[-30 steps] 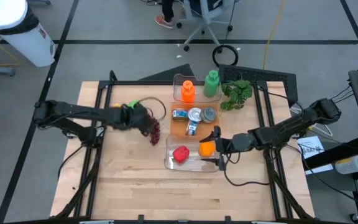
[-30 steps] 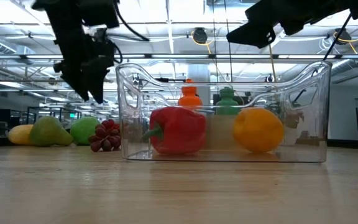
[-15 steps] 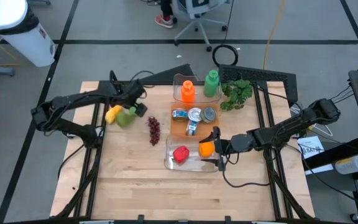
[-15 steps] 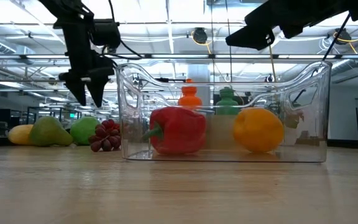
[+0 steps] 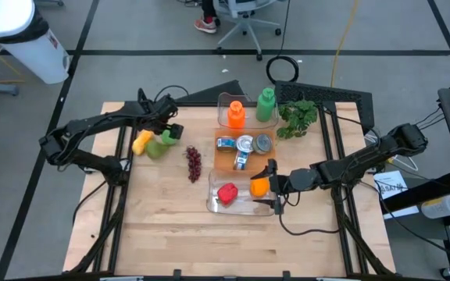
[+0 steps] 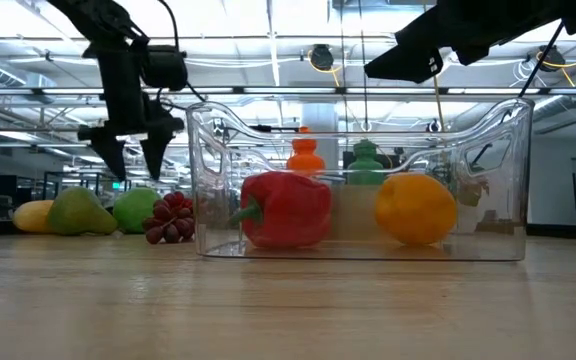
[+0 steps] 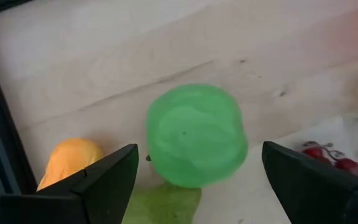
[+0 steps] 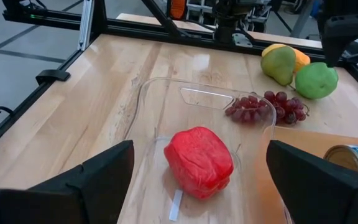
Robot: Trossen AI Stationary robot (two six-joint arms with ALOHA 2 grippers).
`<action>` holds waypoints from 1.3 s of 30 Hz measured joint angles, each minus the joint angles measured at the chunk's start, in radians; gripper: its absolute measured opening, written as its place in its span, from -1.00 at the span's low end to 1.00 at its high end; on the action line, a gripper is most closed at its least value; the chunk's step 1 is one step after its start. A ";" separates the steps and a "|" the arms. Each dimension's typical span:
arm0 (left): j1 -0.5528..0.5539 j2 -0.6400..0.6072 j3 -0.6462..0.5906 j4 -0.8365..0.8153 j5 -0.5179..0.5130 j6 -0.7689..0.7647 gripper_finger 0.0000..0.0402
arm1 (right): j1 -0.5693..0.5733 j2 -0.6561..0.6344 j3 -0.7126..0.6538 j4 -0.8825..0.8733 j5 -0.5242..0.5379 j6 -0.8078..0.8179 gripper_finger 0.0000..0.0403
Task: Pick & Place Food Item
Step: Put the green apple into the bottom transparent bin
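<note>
Left hand: the left hand hangs above the green apple at the far left part of the desk, fingers spread wide and empty; in the low view they point down, clear of the fruit.
Right hand: the right hand sits over the near right end of the clear tub, fingers spread and holding nothing.
Grapes: the red grapes lie on the bare desk, between the fruit group and the tub, touching neither hand. Their long axis runs from the far side of the desk toward the near side; which end carries the stem I cannot tell.
Other fruit: a yellow-orange fruit and a green pear lie just beside the apple.
Tub contents: a red pepper at the left end and an orange fruit at the right end, well below the right hand.
Behind the tub: tins on an orange tray, then an orange bottle and a green bottle, with leafy greens to their right.
</note>
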 joint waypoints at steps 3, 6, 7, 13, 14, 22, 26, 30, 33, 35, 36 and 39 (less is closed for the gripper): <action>0.010 0.000 -0.031 0.039 0.001 -0.003 0.74 | 0.000 0.000 0.000 0.000 0.000 0.000 0.71; 0.016 0.000 -0.062 0.098 0.021 -0.007 0.74 | 0.000 0.000 0.000 0.000 0.000 0.000 0.71; 0.016 0.000 -0.071 0.114 0.035 -0.007 0.74 | 0.000 0.000 0.000 0.000 0.000 0.000 0.71; 0.008 0.000 -0.136 0.204 0.069 -0.024 0.74 | 0.000 0.000 0.000 0.000 0.000 0.000 0.71; 0.006 0.000 -0.145 0.209 0.068 -0.025 0.74 | 0.000 0.000 0.000 0.000 0.000 0.000 0.71; -0.017 -0.002 -0.216 0.265 0.046 0.023 0.74 | 0.000 0.000 0.000 0.000 0.000 0.000 0.71; -0.018 -0.002 -0.218 0.262 0.033 0.071 0.66 | 0.000 0.000 0.000 0.000 0.000 0.000 0.71; -0.020 0.000 -0.208 0.264 0.028 0.087 0.39 | 0.000 0.000 0.000 0.000 0.000 0.000 0.71; -0.044 -0.020 -0.184 0.301 0.068 0.126 0.37 | 0.000 0.000 0.000 0.000 0.000 0.000 0.71; -0.068 -0.056 -0.158 0.336 0.111 0.153 0.37 | 0.000 0.000 0.000 0.000 0.000 0.000 0.71; -0.083 -0.073 -0.145 0.347 0.132 0.162 0.37 | 0.000 0.000 0.000 0.000 0.000 0.000 0.71; -0.150 -0.133 -0.115 0.401 0.197 0.204 0.37 | 0.000 0.000 0.000 0.000 0.000 0.000 0.71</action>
